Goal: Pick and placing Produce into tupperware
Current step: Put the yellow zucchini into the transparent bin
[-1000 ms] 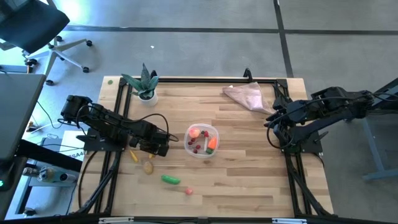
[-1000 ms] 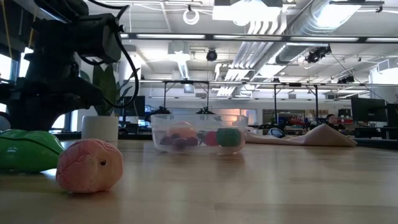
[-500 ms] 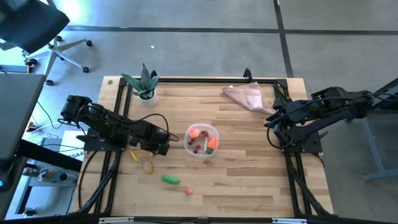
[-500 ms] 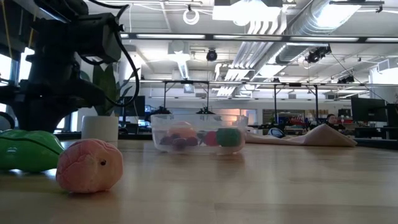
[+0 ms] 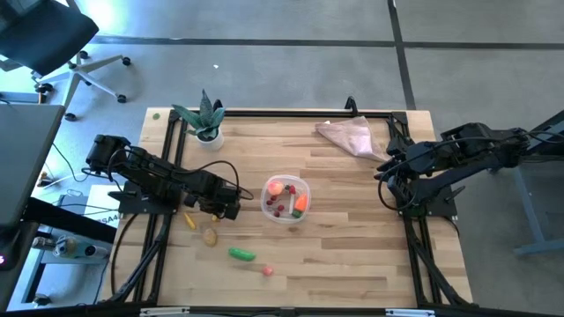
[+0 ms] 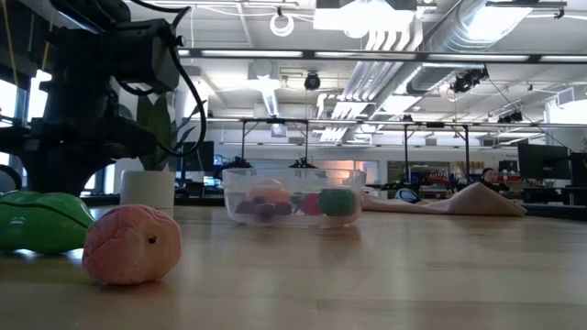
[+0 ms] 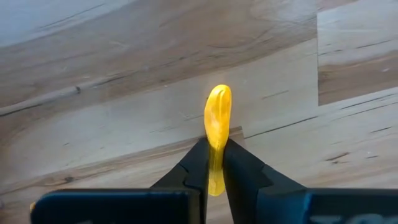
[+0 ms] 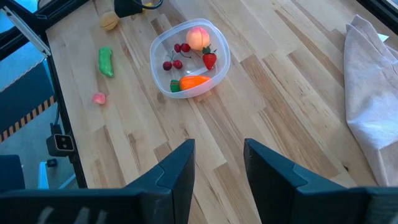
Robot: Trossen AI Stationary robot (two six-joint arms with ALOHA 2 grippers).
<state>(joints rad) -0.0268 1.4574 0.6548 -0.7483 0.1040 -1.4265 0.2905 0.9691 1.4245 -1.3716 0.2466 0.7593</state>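
Note:
The clear round tupperware (image 5: 287, 199) stands mid-table, holding a peach, cherries, a strawberry and an orange carrot (image 8: 194, 81). My left gripper (image 5: 214, 210) points down at the table to the tub's left, shut on a yellow produce piece (image 7: 218, 115). Another yellow piece (image 5: 189, 220), a beige potato (image 5: 210, 236), a green pod (image 5: 241, 254) and a pink round piece (image 5: 267, 270) lie on the wood toward the near edge. My right gripper (image 8: 219, 162) hangs open, high over the table's right side, with nothing between its fingers. My left gripper pinches the yellow piece's lower part (image 7: 215, 163) between its two fingers, which come from above, pointing down. The piece stands on edge between the fingertips, its free end reaching past them. Whether it touches the wood, I cannot tell.
A leafy plant in a white pot (image 5: 205, 119) stands at the far left corner. A pinkish-beige cloth (image 5: 348, 136) lies at the far right. A black frame (image 5: 264, 113) rims the table. Bare wood stretches between the tub and the right arm.

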